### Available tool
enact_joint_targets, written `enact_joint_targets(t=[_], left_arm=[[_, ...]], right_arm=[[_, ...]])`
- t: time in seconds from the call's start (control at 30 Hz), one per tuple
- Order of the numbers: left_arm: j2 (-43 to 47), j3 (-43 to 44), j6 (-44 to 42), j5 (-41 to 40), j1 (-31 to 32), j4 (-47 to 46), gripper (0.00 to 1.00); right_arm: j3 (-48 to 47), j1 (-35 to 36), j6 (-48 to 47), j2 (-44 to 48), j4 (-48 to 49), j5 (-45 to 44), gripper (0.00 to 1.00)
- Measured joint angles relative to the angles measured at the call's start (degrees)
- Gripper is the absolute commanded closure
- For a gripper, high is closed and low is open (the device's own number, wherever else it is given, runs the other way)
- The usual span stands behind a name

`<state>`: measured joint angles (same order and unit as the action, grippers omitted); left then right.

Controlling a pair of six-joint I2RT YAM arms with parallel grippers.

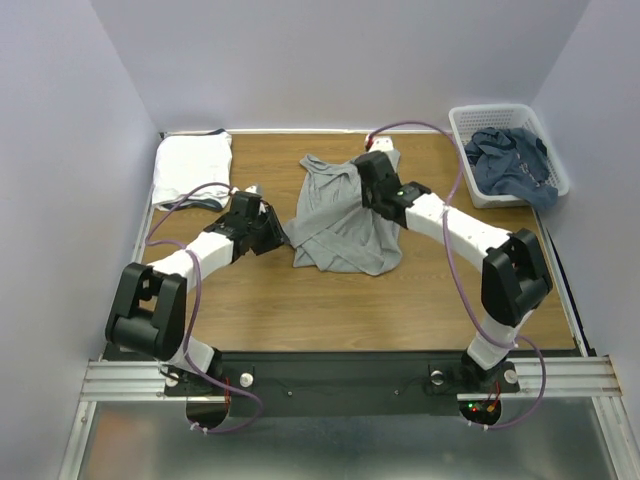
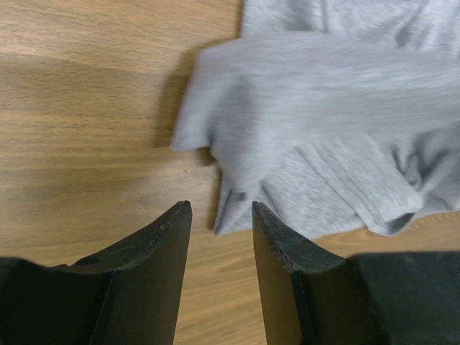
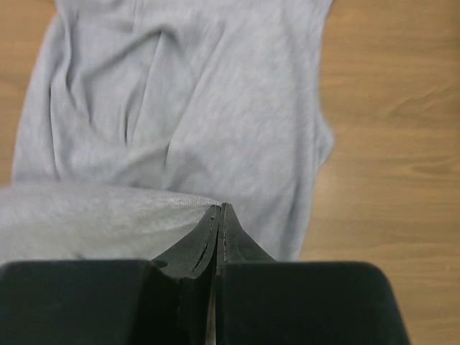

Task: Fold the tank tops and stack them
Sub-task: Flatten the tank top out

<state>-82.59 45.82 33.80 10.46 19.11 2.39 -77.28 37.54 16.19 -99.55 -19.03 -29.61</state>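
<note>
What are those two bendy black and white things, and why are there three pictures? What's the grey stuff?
Those are two robot arms, the left arm and the right arm, bolted to a wooden table. The big picture comes from a camera above them. The other two come from small cameras, one on each wrist. On the table lies a crumpled grey tank top, with a folded white top in the far corner and a white basket holding blue clothes. The right end effector is shut, pinching a fold of the grey tank top. The left end effector is open beside the cloth's edge, holding nothing.
</note>
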Motion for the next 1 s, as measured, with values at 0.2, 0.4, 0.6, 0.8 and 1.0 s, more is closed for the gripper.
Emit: enact_joint_targets(t=[0.2, 0.4, 0.6, 0.8, 1.0], left_arm=[[-6.5, 4.8, 0.1, -2.8, 0.0, 0.1, 0.52], [-10.1, 14.8, -3.2, -6.7, 4.8, 3.1, 0.49], [-15.2, 23.0, -9.2, -14.3, 12.0, 7.4, 0.47], [-17.8, 23.5, -13.0, -19.1, 14.9, 12.6, 0.42], [-21.4, 26.7, -16.2, -22.9, 15.6, 15.4, 0.41]], right_arm=[[-7.5, -5.4, 0.3, -3.0, 0.2, -0.2, 1.00], [-10.6, -7.3, 0.3, -8.2, 0.0, 1.1, 1.00], [-13.2, -9.0, 0.6, -12.7, -0.2, 3.0, 1.00], [-15.2, -12.0, 1.9, -14.8, -0.2, 5.1, 1.00], [-15.7, -13.8, 2.8, -15.4, -0.2, 6.7, 0.99]])
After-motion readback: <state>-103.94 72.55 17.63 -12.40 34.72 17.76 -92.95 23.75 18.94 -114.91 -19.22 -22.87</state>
